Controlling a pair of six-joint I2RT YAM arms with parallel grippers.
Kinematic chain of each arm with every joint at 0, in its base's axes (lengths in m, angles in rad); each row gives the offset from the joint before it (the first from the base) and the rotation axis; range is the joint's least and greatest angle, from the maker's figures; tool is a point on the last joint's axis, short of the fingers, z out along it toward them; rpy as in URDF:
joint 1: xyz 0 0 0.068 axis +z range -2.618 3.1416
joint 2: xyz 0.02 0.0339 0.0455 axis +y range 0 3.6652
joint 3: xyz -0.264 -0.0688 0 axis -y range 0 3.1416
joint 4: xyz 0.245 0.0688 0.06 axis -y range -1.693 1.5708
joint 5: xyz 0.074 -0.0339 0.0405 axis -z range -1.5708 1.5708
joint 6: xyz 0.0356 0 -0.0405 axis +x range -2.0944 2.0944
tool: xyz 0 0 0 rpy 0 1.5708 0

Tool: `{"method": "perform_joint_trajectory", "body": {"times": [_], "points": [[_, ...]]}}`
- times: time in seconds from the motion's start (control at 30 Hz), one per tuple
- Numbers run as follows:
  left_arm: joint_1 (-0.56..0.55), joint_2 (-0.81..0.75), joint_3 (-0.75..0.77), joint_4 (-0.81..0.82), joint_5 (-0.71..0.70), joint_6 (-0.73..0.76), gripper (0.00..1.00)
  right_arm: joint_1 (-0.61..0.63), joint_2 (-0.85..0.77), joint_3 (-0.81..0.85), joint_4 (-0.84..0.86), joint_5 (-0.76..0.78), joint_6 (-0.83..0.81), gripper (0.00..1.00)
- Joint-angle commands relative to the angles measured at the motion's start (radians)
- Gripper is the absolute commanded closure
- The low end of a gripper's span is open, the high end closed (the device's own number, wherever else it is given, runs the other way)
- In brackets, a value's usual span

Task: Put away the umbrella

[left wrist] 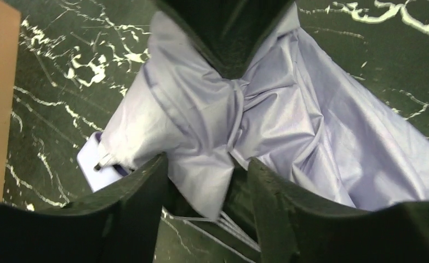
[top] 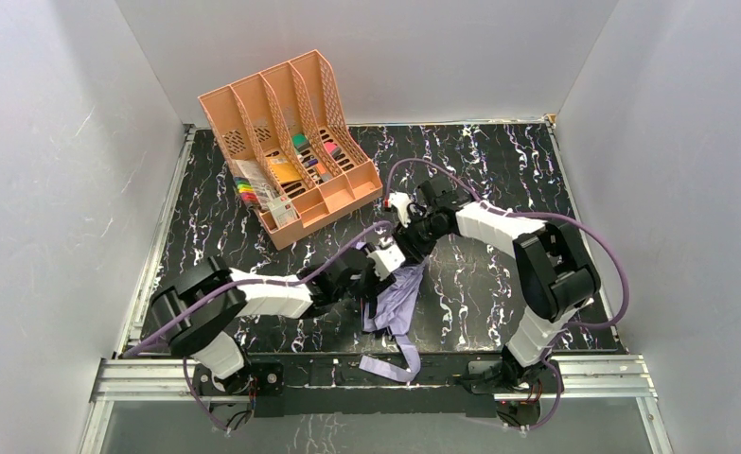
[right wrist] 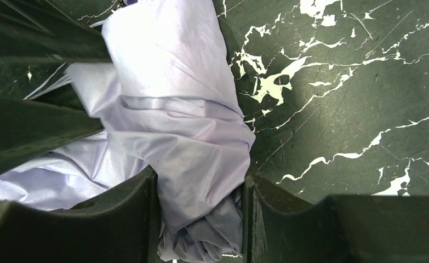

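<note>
Strap (top: 396, 364): a flat, limp lavender ribbon trailing over the table's (top: 499, 284) near edge at 6 o'clock. Just beyond it lies the umbrella (top: 399, 298), a crumpled bundle of thin, faintly glossy lavender fabric on the black, white-veined top, between centre and 6 o'clock. Left gripper (left wrist: 206, 181), reaching in from 8 o'clock, straddles a twisted waist of cloth with its jaws apart. A dark gap shows beside one finger (left wrist: 278, 208), so it is judged to hold nothing. Right gripper (right wrist: 201, 192), from 2 o'clock, presses both matte black fingers on a thick fold and so grips the umbrella. The step in hand is judged to be gathering the canopy. Slick cloth slips from a shallow pinch, so a deep bite across many layers should serve best, and the loose strap may snag. Organiser (top: 281, 123), at 10 o'clock: rigid peach plastic with latticed dividers.
</note>
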Motion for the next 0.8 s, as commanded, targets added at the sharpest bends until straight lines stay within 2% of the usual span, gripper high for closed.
{"method": "perform_joint_trajectory", "body": {"times": [0.0,0.17,0.3,0.4,0.5,0.6,0.77], "points": [[0.002,-0.166,-0.026,-0.044,-0.015,-0.08,0.41,0.019,-0.021,-0.075,0.073,0.168,-0.044,0.67],[0.004,-0.388,-0.057,-0.177,-0.021,-0.162,0.38,0.036,-0.099,-0.172,0.224,0.249,-0.106,0.72],[0.015,-0.565,-0.05,-0.342,-0.159,-0.301,0.28,0.055,-0.155,-0.251,0.347,0.278,-0.164,0.78],[0.075,-0.661,-0.032,-0.425,-0.205,-0.356,0.24,0.082,-0.19,-0.318,0.42,0.326,-0.249,0.82],[0.257,-0.681,0.01,-0.452,-0.032,-0.425,0.23,0.107,-0.23,-0.385,0.503,0.346,-0.326,0.84],[0.407,-0.625,0.049,-0.408,0.183,-0.452,0.24,0.132,-0.27,-0.464,0.574,0.355,-0.394,0.85],[0.46,-0.416,0.168,-0.382,0.387,-0.335,0.24,0.206,-0.3,-0.545,0.662,0.421,-0.481,0.86]]}}
